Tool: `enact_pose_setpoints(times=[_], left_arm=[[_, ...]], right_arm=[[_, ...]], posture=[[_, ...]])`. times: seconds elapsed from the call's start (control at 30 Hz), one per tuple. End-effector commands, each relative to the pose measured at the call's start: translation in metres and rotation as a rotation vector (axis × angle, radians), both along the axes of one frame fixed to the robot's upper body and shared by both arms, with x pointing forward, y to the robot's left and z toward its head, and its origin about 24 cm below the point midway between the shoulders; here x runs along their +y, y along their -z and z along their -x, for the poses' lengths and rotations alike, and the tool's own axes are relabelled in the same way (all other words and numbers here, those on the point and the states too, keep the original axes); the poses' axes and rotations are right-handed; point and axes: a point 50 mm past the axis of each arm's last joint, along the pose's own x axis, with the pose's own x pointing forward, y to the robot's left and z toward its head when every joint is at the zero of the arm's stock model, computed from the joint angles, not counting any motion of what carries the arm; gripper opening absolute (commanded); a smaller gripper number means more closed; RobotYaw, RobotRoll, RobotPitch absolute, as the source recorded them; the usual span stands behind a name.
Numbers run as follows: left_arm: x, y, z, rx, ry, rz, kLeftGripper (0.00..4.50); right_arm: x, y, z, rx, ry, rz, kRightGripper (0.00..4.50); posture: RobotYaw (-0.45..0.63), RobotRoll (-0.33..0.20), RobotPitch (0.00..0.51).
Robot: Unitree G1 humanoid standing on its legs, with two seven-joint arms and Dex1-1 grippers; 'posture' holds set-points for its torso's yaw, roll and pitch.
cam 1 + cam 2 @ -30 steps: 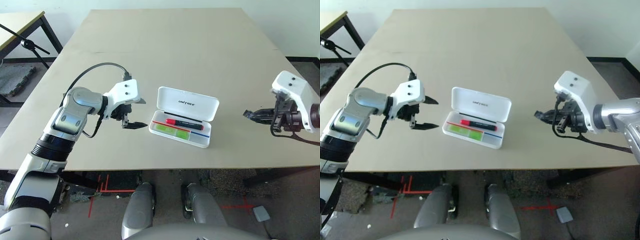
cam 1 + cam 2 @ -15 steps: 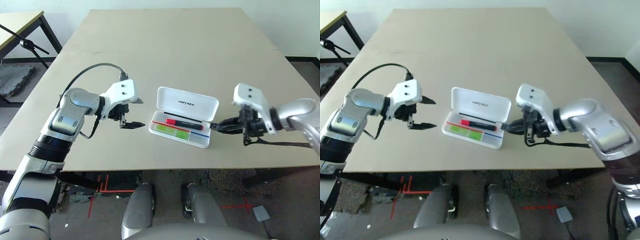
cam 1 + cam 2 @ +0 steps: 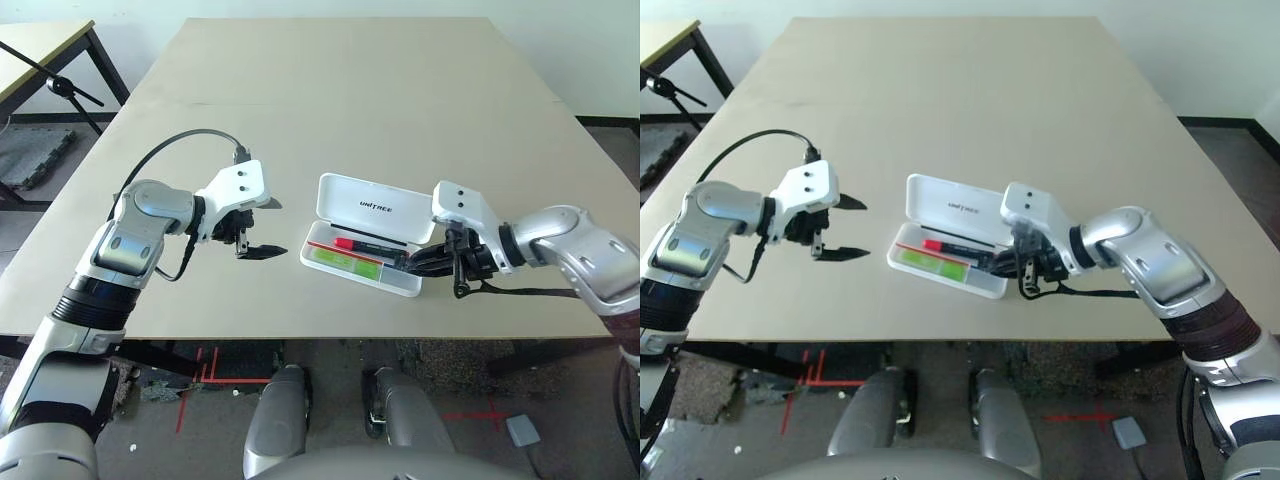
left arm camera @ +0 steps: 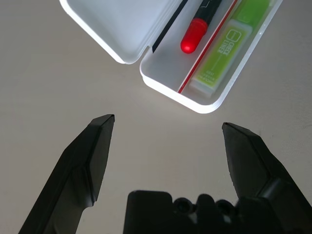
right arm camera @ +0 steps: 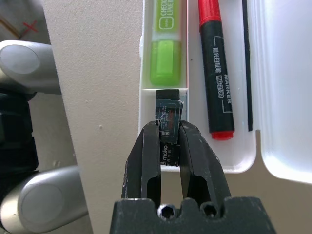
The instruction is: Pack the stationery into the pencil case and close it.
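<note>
While my right gripper (image 5: 168, 125) clamps the small dark block over the case's (image 5: 241, 158) end compartment and my left gripper (image 4: 168, 120) stands open, releasing it crooked could leave it jutting up, blocking the lid (image 5: 292, 87).

"UNITREE" is printed on the white case lid (image 3: 375, 205). "CHECK LINER" can be read on the green highlighter (image 5: 165, 58), "MARKER" on the red-and-black marker (image 5: 218, 78). "moko" is carried by the small dark piece (image 5: 168, 119) (finer print can't be resolved).
</note>
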Motion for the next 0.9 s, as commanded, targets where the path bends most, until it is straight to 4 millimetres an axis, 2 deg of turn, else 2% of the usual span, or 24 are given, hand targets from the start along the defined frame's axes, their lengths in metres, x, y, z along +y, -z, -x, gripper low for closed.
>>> enact_pose_setpoints(times=[0.03,0.2,0.23,0.3,0.43,0.53,0.7,0.8,0.9], left_arm=[[0.001,-0.002,0.001,-0.002,-0.002,-0.001,4.50],[0.000,-0.002,0.001,-0.001,-0.002,0.001,4.50],[0.000,-0.002,0.001,0.000,-0.002,0.000,4.50],[0.000,-0.002,0.001,-0.002,-0.006,0.000,4.50],[0.001,-0.002,-0.002,-0.001,-0.032,-0.004,4.50],[0.001,-0.003,-0.005,-0.004,-0.049,0.007,4.50],[0.003,-0.008,-0.012,-0.018,-0.085,0.041,4.50],[0.011,-0.011,-0.029,0.026,-0.181,0.049,4.50],[0.019,-0.011,-0.044,0.084,-0.312,0.065,4.50]], right_arm=[[0.002,0.008,0.002,0.017,-0.027,0.021,0.28],[0.002,0.011,0.004,0.023,-0.035,0.022,0.28],[0.002,0.011,0.004,0.024,-0.036,0.024,1.01],[0.001,0.011,0.004,0.031,-0.037,0.019,1.68],[-0.002,0.010,0.001,0.024,-0.024,0.022,3.29],[-0.010,0.002,0.000,-0.003,-0.035,0.007,4.36],[-0.035,-0.015,0.000,-0.051,-0.048,-0.093,4.44],[-0.075,-0.029,-0.002,-0.143,-0.007,-0.127,4.44],[-0.100,-0.036,-0.003,-0.205,0.069,-0.115,4.44]], posture=[[0.25,0.000,0.101],[0.25,0.000,0.103],[0.25,0.000,0.103],[0.25,0.000,0.103],[0.25,0.000,0.107],[0.25,0.000,0.107],[0.24,0.000,0.107],[0.23,0.000,0.107],[0.22,0.000,0.106]])
